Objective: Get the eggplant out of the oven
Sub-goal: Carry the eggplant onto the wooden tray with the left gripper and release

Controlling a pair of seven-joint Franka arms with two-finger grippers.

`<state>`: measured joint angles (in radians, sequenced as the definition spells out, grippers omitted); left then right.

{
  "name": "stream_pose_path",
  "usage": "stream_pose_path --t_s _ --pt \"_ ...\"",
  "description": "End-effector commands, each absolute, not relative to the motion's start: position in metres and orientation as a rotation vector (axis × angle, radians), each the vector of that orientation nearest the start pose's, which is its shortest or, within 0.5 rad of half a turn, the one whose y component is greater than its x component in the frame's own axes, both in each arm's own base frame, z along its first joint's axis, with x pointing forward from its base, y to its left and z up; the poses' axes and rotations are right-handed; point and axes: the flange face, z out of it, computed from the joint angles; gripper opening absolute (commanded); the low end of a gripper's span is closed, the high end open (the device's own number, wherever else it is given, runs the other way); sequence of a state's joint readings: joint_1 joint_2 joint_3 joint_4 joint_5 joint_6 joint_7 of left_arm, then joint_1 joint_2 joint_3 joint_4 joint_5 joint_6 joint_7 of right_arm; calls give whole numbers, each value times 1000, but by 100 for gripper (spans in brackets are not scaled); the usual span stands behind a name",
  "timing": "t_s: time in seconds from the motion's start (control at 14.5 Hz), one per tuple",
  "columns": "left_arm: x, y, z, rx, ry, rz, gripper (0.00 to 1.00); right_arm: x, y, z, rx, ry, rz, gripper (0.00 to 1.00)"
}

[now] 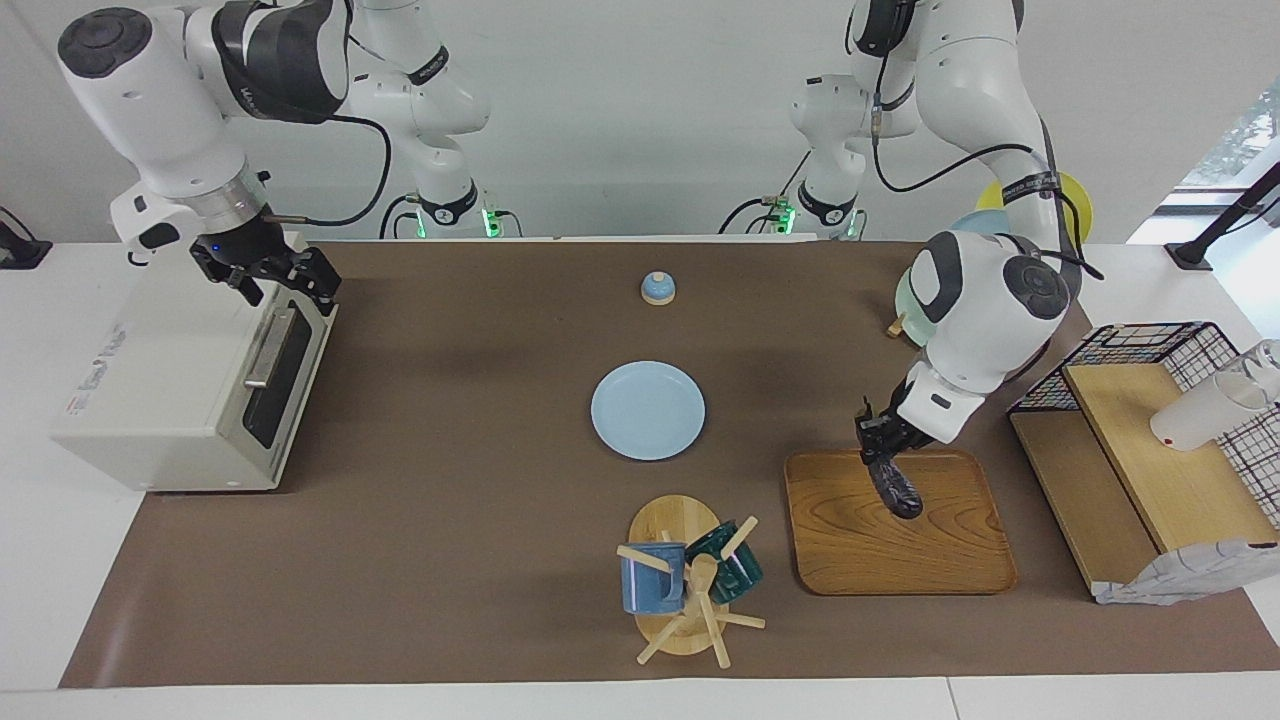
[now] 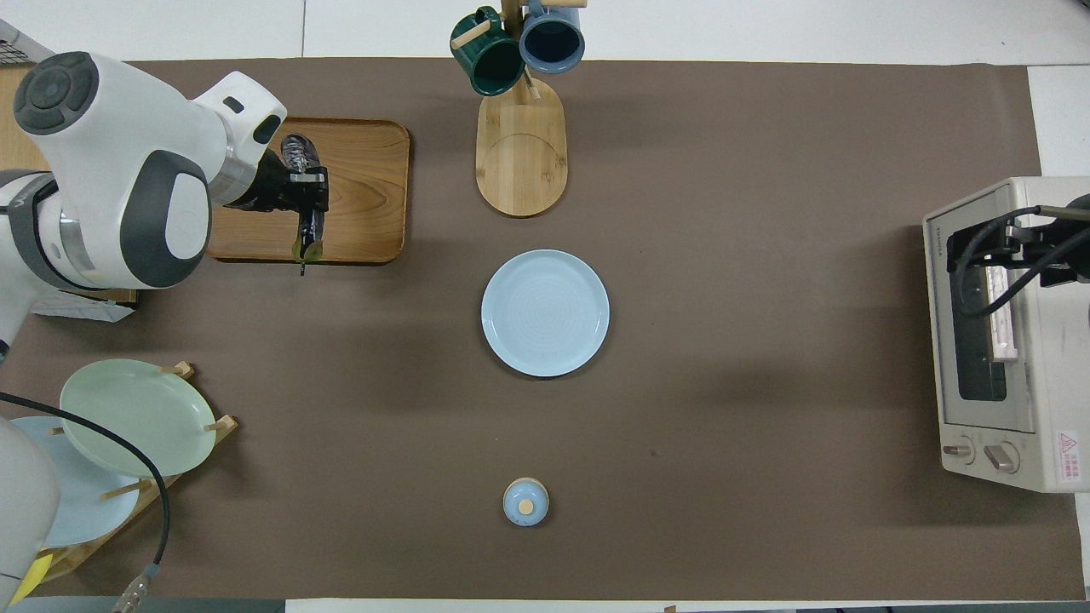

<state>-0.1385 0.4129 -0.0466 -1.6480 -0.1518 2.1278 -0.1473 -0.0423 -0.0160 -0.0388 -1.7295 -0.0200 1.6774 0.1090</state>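
Facing view shows our left gripper over the tray, clamped on the eggplant about its middle, so the body lies roughly level over the wood. It doesn't touch the tray yet; it's still well above it. Gripping the middle leaves both ends sticking out past the fingers, which we judge suits a lay-down onto the flat board w/o the jaws hitting it.

Overhead, the eggplant sits at abt 12 o'clock of the tray's robot-side edge, the green stem poking back over that edge. The tray lies at roughly 10 o'clock from the plate.

Our right gripper hangs over the oven, above the top edge of its door, jaws apart, holding nothing. The door looks shut, handle free. We read that as the arm parked by the door it serves, waiting.

So the eggplant's out of the oven, well apart from it, at the left arm's end of the table. Left to do, in our judgement: lower, let go.
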Motion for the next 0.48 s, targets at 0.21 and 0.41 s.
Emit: stream_pose_path --t_s 0.21,0.41 --pt "704 -81 344 -3300 -35 -177 0 539 -44 593 -3106 254 110 100" --pt "697 -78 321 -3292 55 -181 0 537 -42 616 -3109 243 101 100"
